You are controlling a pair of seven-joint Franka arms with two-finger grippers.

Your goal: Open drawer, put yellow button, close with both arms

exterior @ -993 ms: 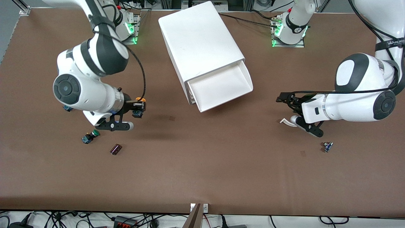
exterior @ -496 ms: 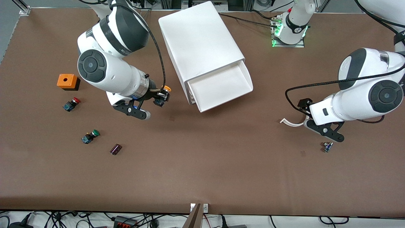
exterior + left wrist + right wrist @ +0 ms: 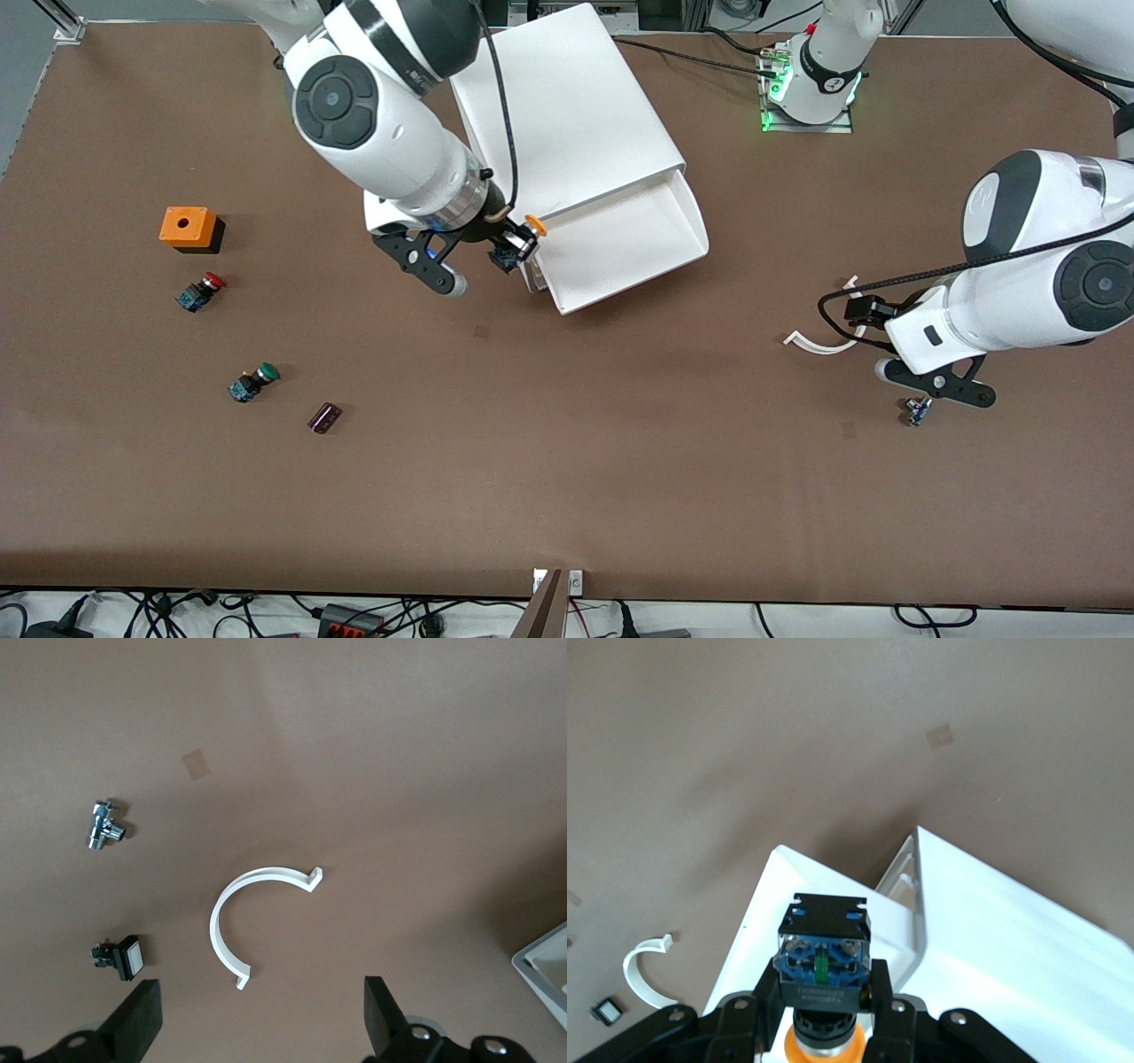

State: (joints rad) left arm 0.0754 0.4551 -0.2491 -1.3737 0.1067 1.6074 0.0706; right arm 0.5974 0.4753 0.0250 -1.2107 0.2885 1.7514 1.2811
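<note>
Reviewing the front view: the drawer [image 3: 633,244] stands pulled out from the white cabinet [image 3: 558,115], its tray bare. The right tool [image 3: 516,251], clamped on the yellow button [image 3: 534,225], hangs over the drawer's corner toward the right arm's end of the bench [image 3: 567,478]. Open brown surface lies nearer the camera than the drawer. The orange box [image 3: 188,227], red button [image 3: 199,292] and green button [image 3: 252,381] sit well apart from the cabinet.

Left wrist view: the left tool [image 3: 261,1028], fingers wide apart and holding nothing, hangs over a white curved clip [image 3: 257,921], with a metal fitting [image 3: 106,824] nearby.

Right wrist view: the button's black-and-blue body [image 3: 824,961] sits between the fingers, orange cap under it, above the drawer's white rim.
</note>
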